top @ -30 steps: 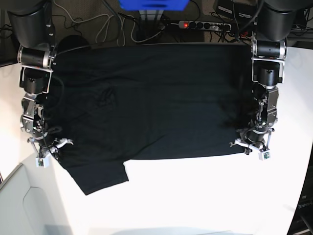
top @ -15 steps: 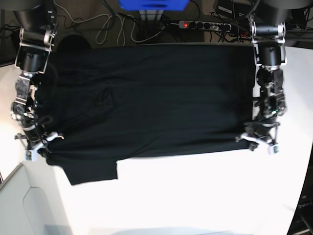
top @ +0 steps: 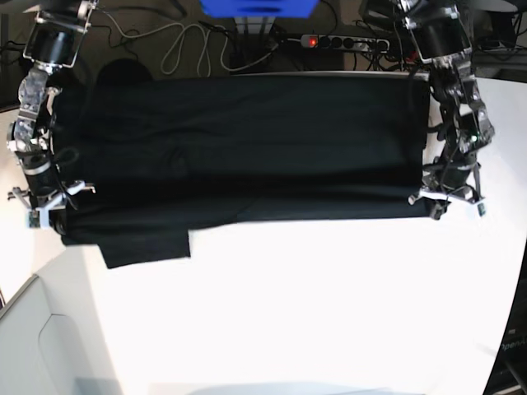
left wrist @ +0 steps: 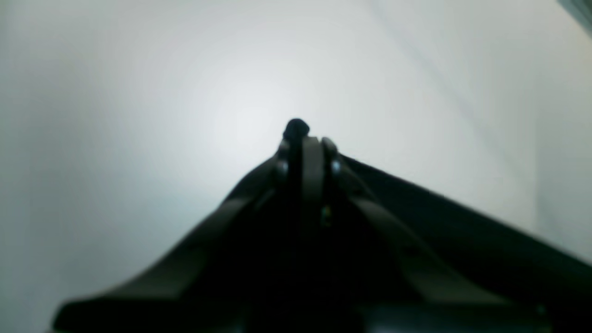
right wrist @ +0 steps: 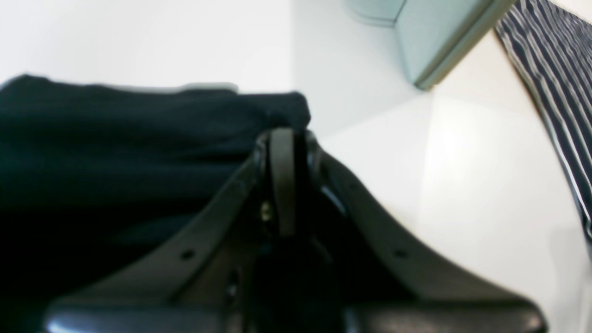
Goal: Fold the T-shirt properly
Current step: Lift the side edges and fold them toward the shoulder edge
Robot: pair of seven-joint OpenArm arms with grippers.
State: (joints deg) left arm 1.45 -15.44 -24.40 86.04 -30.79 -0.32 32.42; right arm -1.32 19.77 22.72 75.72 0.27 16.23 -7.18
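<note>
1. The T-shirt (top: 247, 156) could slip out and fall crooked if one claw lets go early.
2. The left claw (top: 449, 196) and the right claw (top: 45, 204) are each clamped on an edge of it.
3. It is plain black, stretched between them over the white worktop (top: 313, 313), one sleeve poking out.

T-shirt (top: 247, 148) was plain black, no print showing, on a white table (top: 329, 313). Both grippers, left (top: 447, 197) and right (top: 45, 202), were black with white tips; a blue box (top: 259, 6) and a black power strip (top: 346, 41) with a red lit switch sat behind. Navy-and-white striped cloth (right wrist: 550, 60) showed in the right wrist view.
</note>
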